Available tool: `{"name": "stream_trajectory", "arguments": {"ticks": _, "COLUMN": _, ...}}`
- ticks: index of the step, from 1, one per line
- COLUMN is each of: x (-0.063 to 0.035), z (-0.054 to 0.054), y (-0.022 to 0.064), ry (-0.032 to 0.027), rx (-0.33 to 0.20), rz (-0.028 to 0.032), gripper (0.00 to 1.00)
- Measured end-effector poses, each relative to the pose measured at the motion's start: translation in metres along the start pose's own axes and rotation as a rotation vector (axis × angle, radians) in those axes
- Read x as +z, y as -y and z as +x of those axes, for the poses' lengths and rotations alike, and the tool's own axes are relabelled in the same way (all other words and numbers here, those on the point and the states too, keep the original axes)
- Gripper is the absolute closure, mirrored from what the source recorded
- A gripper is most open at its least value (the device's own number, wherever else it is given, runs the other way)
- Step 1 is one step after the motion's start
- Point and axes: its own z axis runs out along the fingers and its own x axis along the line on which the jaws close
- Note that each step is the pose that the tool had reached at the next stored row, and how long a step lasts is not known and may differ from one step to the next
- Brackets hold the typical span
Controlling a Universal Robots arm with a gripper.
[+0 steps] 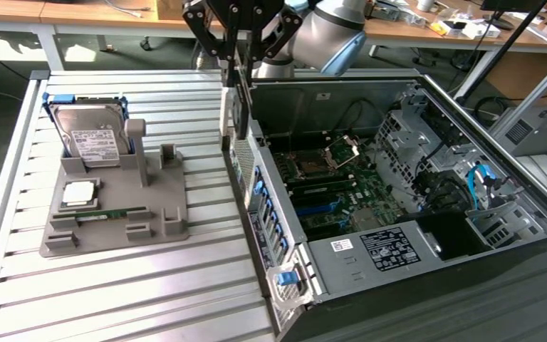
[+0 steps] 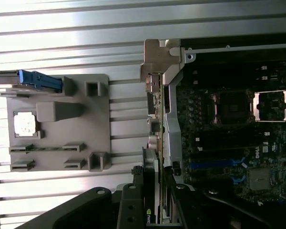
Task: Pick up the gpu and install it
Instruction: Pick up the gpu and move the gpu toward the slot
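Observation:
The gpu (image 1: pixel 242 107) hangs edge-on and upright from my gripper (image 1: pixel 240 68), which is shut on its upper part. It hovers above the open computer case's (image 1: pixel 254 178) rear wall, on the side facing the grey parts holder. In the wrist view the gpu (image 2: pixel 155 126) runs away from my gripper (image 2: pixel 152 193), and its silver end bracket (image 2: pixel 158 57) is at the far end, beside the motherboard (image 2: pixel 229 143). The card's lower end stands above the case's rear edge, apart from the motherboard (image 1: pixel 330 185).
A grey parts holder (image 1: pixel 159 206) on the slatted table at the exterior view's left carries a hard drive (image 1: pixel 93 139), a square chip (image 1: pixel 79 192) and a green RAM stick (image 1: pixel 102 214). Inside the case are cables, drive cages and a power supply (image 1: pixel 387 249).

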Motion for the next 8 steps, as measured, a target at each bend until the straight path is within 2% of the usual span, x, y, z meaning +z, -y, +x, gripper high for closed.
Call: {"name": "stream_trajectory", "arguments": {"ticks": 8, "x": 0.0002, "z": -0.0062, "y": -0.0005, "ry": 0.0001, "rx": 0.0, "rz": 0.0, "gripper": 0.73}}
